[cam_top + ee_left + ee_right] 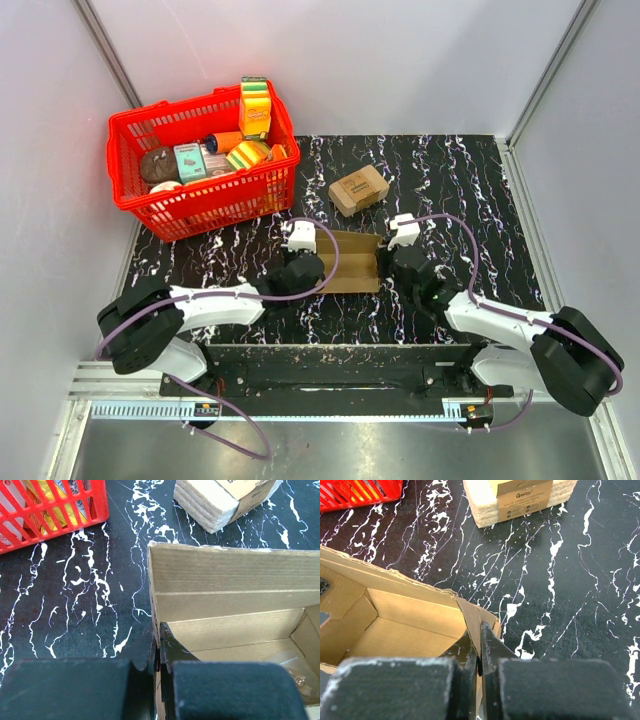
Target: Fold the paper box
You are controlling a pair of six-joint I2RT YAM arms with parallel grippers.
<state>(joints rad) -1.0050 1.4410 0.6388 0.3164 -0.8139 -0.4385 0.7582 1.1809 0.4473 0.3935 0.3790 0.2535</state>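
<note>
Brown corrugated card, the paper box (352, 262) lies at the centre of the top view on the dark marbled worktop (450, 190), between the two arms and half formed: its far long wall stands up with a crease along it and its inside is open to view. The left tool (159, 647) is closed narrow on the box's left end wall, the card edge nipped between its jaws. The right tool (480, 645) is likewise pinched on a bent flap at the right end corner. A red basket (200, 170) sits at the upper left and a small printed box (358, 189) just beyond, both apart from the work. The step in hand looks like raising and squaring the end walls. Next, I judge, each end flap must be turned inward and tucked while the opposite end is held steady, so the sheet does not slide.
</note>
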